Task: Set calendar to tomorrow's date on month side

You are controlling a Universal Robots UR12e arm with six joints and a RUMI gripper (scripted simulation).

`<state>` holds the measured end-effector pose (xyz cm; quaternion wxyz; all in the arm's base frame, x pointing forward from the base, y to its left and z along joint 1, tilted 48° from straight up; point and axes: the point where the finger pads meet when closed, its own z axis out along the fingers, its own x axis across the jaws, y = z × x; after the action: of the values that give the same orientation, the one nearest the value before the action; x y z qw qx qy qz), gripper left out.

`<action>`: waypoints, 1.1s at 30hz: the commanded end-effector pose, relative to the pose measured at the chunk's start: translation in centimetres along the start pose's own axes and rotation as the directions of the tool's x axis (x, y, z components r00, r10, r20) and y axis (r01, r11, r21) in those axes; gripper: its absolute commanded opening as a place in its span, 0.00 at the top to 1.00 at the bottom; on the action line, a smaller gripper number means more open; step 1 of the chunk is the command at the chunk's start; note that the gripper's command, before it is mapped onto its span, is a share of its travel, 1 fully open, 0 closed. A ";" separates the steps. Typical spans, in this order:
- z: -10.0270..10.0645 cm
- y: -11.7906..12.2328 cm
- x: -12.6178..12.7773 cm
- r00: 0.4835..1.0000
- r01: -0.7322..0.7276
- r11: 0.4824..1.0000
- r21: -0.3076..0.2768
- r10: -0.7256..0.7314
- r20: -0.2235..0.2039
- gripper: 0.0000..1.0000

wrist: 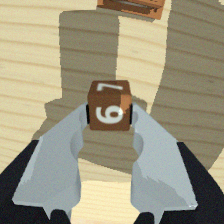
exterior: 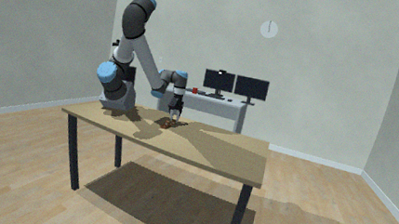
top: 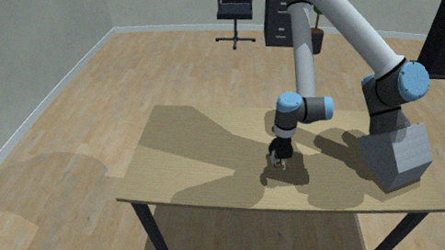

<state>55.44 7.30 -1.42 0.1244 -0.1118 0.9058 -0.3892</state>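
My gripper is shut on a brown wooden date cube and holds it a little above the table. The cube's face toward the wrist camera bears a white 6 or 9, turned sideways; its upper face bears a 7. The brown calendar tray shows only as a strip at the top edge of the wrist view, beyond the cube; it also shows as a small brown shape under the gripper in the exterior view. The other cube is too small to make out.
The wooden table bears the grey robot base at its right end. An office chair and a dark cabinet stand far behind. A desk with monitors stands by the far wall.
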 end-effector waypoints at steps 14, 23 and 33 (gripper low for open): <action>0.1 0.1 0.4 1.000 0.003 1.000 -0.001 -0.003 -0.004 0.89; 0.1 0.1 0.4 1.000 0.003 1.000 -0.001 -0.003 -0.004 0.78; 0.1 0.1 0.4 1.000 0.003 1.000 -0.001 -0.003 -0.004 0.71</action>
<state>55.44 7.30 -1.42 0.1244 -0.1118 0.9058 -0.3892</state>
